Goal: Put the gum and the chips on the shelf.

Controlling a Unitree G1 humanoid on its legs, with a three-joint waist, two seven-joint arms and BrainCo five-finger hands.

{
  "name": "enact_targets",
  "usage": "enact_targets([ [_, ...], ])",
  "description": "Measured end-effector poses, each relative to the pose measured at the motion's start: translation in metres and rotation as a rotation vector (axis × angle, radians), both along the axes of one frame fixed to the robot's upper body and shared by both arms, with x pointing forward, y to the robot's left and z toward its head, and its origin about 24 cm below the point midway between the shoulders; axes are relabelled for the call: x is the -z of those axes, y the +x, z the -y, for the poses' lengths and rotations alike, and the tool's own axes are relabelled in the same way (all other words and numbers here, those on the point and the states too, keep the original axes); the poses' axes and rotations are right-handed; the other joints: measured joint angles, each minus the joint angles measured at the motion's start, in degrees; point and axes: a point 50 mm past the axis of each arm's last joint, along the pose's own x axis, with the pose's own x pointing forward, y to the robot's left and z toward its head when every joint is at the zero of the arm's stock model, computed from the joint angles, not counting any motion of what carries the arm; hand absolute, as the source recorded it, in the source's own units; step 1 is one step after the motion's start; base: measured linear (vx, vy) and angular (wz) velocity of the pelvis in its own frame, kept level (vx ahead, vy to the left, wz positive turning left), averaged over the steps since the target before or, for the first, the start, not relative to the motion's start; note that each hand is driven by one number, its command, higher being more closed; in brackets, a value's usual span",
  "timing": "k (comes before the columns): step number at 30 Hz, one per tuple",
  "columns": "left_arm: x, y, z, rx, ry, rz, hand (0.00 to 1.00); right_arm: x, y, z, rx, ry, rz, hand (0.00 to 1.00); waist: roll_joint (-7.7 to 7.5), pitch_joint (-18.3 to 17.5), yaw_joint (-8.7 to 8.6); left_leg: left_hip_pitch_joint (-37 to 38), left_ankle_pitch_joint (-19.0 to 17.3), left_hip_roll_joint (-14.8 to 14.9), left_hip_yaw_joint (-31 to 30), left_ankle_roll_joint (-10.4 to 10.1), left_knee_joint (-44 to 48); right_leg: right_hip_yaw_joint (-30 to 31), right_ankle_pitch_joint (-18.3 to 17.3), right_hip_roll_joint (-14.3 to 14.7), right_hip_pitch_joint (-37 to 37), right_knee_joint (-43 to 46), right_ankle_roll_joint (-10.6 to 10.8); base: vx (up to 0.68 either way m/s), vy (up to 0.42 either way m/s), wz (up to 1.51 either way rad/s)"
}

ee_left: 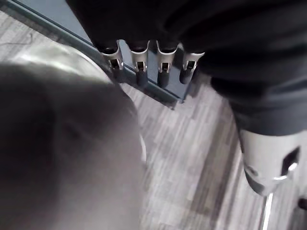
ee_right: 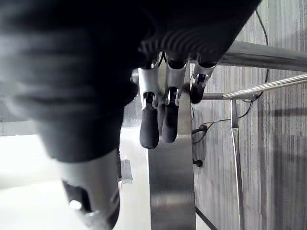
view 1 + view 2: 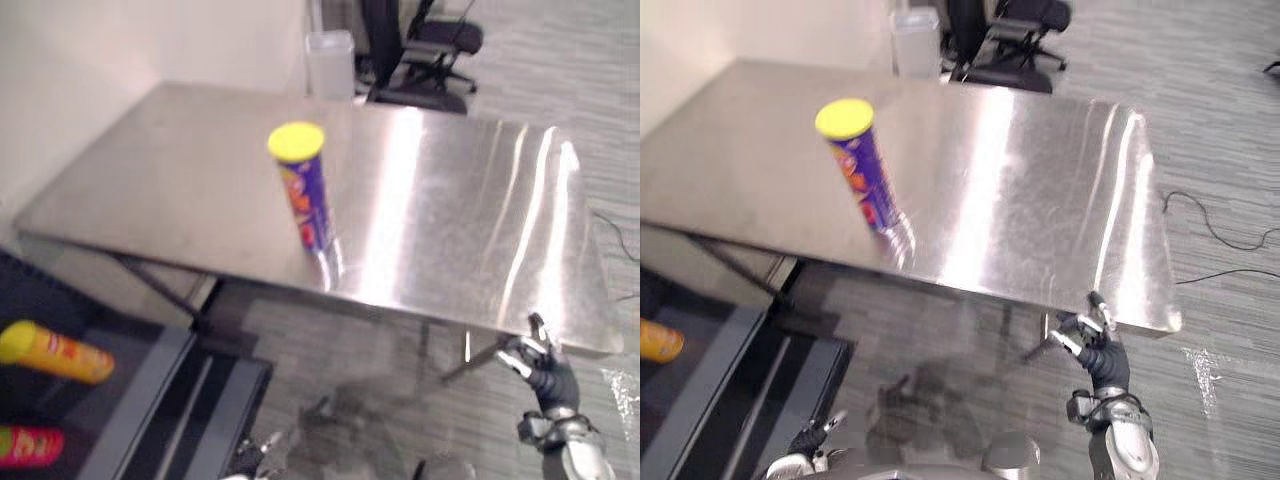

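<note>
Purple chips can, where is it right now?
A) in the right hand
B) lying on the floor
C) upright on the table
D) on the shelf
C: the can stands upright on the table, and the right hand is apart from it, holding nothing.

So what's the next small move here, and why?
Probably raise the left hand toward the chips can. The can stands upright and untouched on the table, near its front edge, on the side closer to the shelf. Both hands are open, holding nothing; the left hangs below table height, and the right hand is by the table's opposite front corner.
</note>
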Motion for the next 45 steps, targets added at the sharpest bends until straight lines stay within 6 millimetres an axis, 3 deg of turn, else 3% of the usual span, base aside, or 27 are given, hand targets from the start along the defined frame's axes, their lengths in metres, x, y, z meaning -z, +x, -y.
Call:
enact_targets([
  [1, -0.001, 0.002, -0.003, -0.035, -0.005, 0.014, 0.0, -0.002, 0.0, -0.001, 0.005, 0.006, 0.012, 0.0, -0.79, 0.5, 0.08, -3.5, -3.9, -3.9, -2.5, 0.2, -2.2, 2.1, 0.1, -0.9, 0.0, -0.1, 0.1, 0.27, 0.14, -0.81],
  [2, -0.001, 0.002, -0.004, -0.043, -0.003, 0.017, 0.0, -0.002, 0.0, -0.002, 0.007, 0.009, 0.013, 0.0, -1.05, 0.6, 0.15, -3.9, -4.0, -4.4, -2.7, 0.3, -2.8, 2.4, 0.1, -1.1, 0.1, -0.1, 0.2, 0.26, 0.195, -0.7],
  [3, -0.002, 0.0, -0.008, -0.075, 0.01, 0.019, 0.0, 0.0, -0.004, -0.001, 0.021, 0.016, 0.0, 0.0, -2.13, 1.1, 0.32, -6.3, -2.6, -9.3, -5.2, 0.3, -13.1, 4.0, 0.5, -2.1, 1.2, 0.1, 1.0, 0.26, 0.232, -0.67],
  [4, 0.001, -0.01, -0.003, -0.089, -0.003, -0.006, 0.0, 0.0, -0.01, 0.003, 0.025, -0.007, -0.017, 0.0, -0.94, 0.7, 0.52, -6.4, 4.7, -12.9, -9.1, -0.2, -24.7, 5.6, 0.7, -1.5, 2.1, -0.1, 3.1, 0.24, 0.239, -0.83],
  [5, 0.001, -0.016, -0.006, -0.101, 0.001, -0.018, 0.0, 0.005, -0.012, 0.002, 0.035, 0.011, -0.036, 0.0, -2.21, -0.1, 0.73, -5.0, 4.4, -15.3, -11.9, -1.5, -25.6, 7.7, 0.3, -2.6, 2.4, -1.2, 4.0, 0.22, 0.153, -0.44],
  [7, -0.003, -0.009, -0.015, -0.108, 0.022, 0.015, 0.0, 0.005, -0.018, 0.005, 0.069, 0.016, -0.04, 0.0, -5.29, -0.7, 0.01, -5.5, 4.6, -18.3, -13.2, -1.8, -28.4, 10.3, 1.2, -3.4, 3.1, -6.6, 4.7, 0.19, 0.069, 0.13],
  [9, -0.003, -0.008, -0.016, -0.112, 0.023, 0.015, 0.0, 0.005, -0.019, 0.007, 0.092, 0.018, -0.038, 0.0, -5.36, -0.5, 0.05, -5.8, 4.6, -19.0, -13.5, -1.7, -28.0, 10.5, 3.0, -3.2, 4.0, -8.9, 5.5, 0.1, 0.102, 0.14],
  [10, -0.002, -0.009, -0.013, -0.102, 0.016, 0.008, 0.0, 0.005, -0.019, 0.007, 0.101, 0.018, -0.04, 0.0, -4.5, -0.5, -0.19, -5.7, 4.5, -18.8, -14.3, -1.7, -28.2, 10.6, 4.1, -2.5, 4.8, -10.0, 5.3, 0.03, 0.078, 0.11],
  [13, -0.002, -0.008, -0.009, -0.073, 0.012, 0.006, 0.0, 0.004, -0.017, 0.006, 0.095, 0.016, -0.031, 0.0, -3.79, -0.8, 0.19, -5.3, 5.2, -18.6, -14.7, -2.6, -29.9, 11.2, 4.2, -1.8, 5.1, -11.4, 5.3, -0.04, -0.007, -0.01],
  [16, 0.0, -0.009, -0.003, -0.023, 0.008, -0.007, 0.0, -0.002, -0.008, 0.004, 0.081, 0.017, 0.005, 0.0, -2.45, -1.5, 0.19, -4.6, 8.7, -18.7, -14.3, -3.7, -35.1, 11.9, 3.9, -1.3, 4.3, -14.0, 5.0, -0.11, -0.06, -0.07],
  [22, 0.003, -0.021, 0.0, -0.004, 0.004, -0.046, 0.0, -0.004, -0.005, 0.001, 0.073, -0.001, -0.012, 0.0, -2.24, -1.7, 0.63, 1.1, 16.3, -18.7, -14.3, -5.4, -48.3, 12.6, 3.7, 0.1, 3.2, -12.9, 4.2, -0.04, -0.069, -0.01],
  [27, 0.003, -0.026, -0.002, -0.012, 0.006, -0.055, 0.0, -0.011, -0.002, 0.008, 0.083, -0.03, -0.029, 0.0, -2.02, -2.3, 0.27, 3.4, 22.0, -18.7, -14.7, -5.0, -57.1, 11.8, 5.2, 1.3, 2.0, -12.4, 3.9, 0.02, -0.034, 0.07],
  [34, 0.004, -0.029, 0.0, -0.021, -0.012, -0.06, 0.0, -0.019, -0.002, 0.032, 0.129, -0.076, -0.042, 0.0, -1.94, -2.6, 0.26, 2.7, 21.8, -18.5, -15.8, -5.1, -57.5, 11.8, 7.0, 1.7, 1.5, -12.3, 4.3, -0.02, 0.018, 0.06],
  [36, 0.006, -0.036, 0.002, -0.026, -0.018, -0.076, 0.0, -0.055, -0.003, 0.048, 0.185, -0.149, 0.121, 0.0, -2.13, -3.7, -0.46, 2.3, 21.9, -18.2, -15.7, -5.1, -57.5, 11.9, 7.0, 1.9, 1.1, -12.4, 4.3, -0.05, -0.009, -0.13],
  [38, 0.007, -0.048, -0.001, -0.016, -0.017, -0.107, 0.0, -0.135, -0.007, 0.068, 0.244, -0.337, 0.526, 0.0, -2.79, -6.4, -1.34, 2.1, 21.6, -17.9, -16.2, -5.5, -57.5, 12.1, 6.9, 2.3, 0.8, -13.2, 4.4, -0.06, -0.023, -0.11],
  [40, 0.006, -0.053, -0.004, -0.015, -0.011, -0.114, 0.0, -0.176, -0.01, 0.073, 0.231, -0.427, 0.739, 0.0, -3.91, -8.3, -1.05, 1.8, 21.4, -17.7, -17.3, -6.0, -57.5, 12.1, 6.3, 2.9, 1.1, -14.5, 4.5, -0.06, -0.045, -0.08],
  [42, 0.006, -0.055, -0.006, -0.015, -0.01, -0.12, 0.0, -0.197, -0.011, 0.075, 0.194, -0.462, 0.842, 0.0, -4.55, -8.6, -1.07, 1.7, 21.3, -16.9, -18.2, -6.3, -57.5, 11.6, 5.8, 3.8, 1.0, -14.3, 3.8, -0.07, -0.053, 0.08],
  [45, 0.007, -0.063, -0.009, -0.02, -0.011, -0.142, 0.0, -0.204, -0.006, 0.082, 0.177, -0.462, 0.861, 0.0, -5.6, -9.2, -0.64, 1.6, 21.3, -16.6, -19.2, -6.7, -57.5, 11.6, 5.5, 4.3, 1.0, -14.4, 3.9, -0.04, -0.012, 0.02],
])
